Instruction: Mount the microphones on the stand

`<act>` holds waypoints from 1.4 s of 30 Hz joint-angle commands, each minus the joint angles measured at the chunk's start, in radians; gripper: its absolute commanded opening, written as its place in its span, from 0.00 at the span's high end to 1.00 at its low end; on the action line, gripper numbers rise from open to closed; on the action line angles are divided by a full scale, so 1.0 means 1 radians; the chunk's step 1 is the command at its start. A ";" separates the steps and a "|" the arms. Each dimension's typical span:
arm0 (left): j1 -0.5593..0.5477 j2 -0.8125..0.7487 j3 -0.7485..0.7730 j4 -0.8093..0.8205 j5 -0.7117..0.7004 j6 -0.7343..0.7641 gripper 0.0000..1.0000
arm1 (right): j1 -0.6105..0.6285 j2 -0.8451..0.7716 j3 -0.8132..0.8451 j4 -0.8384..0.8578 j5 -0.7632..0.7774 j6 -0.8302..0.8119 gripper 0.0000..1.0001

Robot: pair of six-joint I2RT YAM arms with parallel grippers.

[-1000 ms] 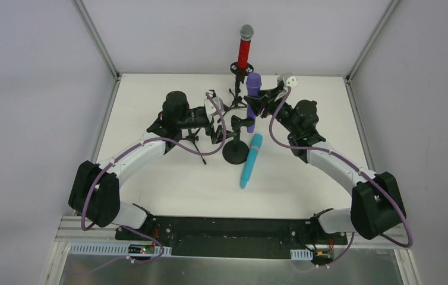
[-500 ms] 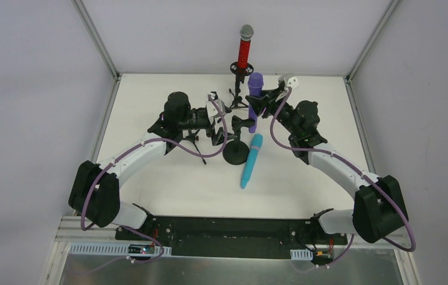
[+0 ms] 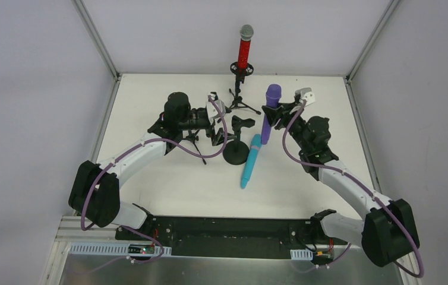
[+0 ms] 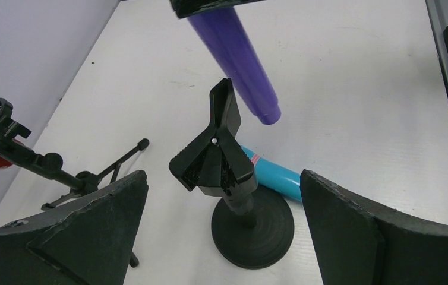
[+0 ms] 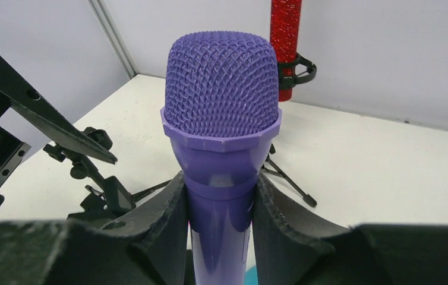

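The right pincer [image 3: 276, 111] has swung the purple mic [image 3: 271, 110] rightward, away from the round-base stand [image 3: 235, 153]. It is clenched on the mic's neck, head up, tail off the counter [image 3: 168, 184]. The left pincer [image 3: 216, 122] gapes wide, flanking the stand's clip [image 4: 215, 154]. The cyan mic [image 3: 250, 160] lies flat just beside the base. The red mic [image 3: 245, 47] stands in a tripod [image 3: 237, 98] near the far edge. Bare counter stretches from the cyan mic to the near edge.
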 commanded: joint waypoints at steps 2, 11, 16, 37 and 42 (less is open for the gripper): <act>-0.007 -0.006 0.075 0.023 0.031 0.000 0.00 | -0.028 -0.160 -0.052 -0.056 0.011 0.072 1.00; 0.002 0.140 0.401 -0.136 0.212 -0.037 0.00 | -0.059 -0.346 -0.103 -0.205 -0.024 0.081 1.00; 0.003 0.176 0.399 -0.131 0.259 -0.059 0.00 | -0.062 -0.374 -0.108 -0.228 -0.043 0.081 1.00; 0.008 0.083 0.103 0.021 0.092 0.029 0.00 | -0.069 -0.134 -0.003 0.103 -0.203 0.014 1.00; 0.009 0.095 0.097 0.051 0.096 0.020 0.00 | -0.068 -0.090 0.015 0.164 -0.225 -0.003 1.00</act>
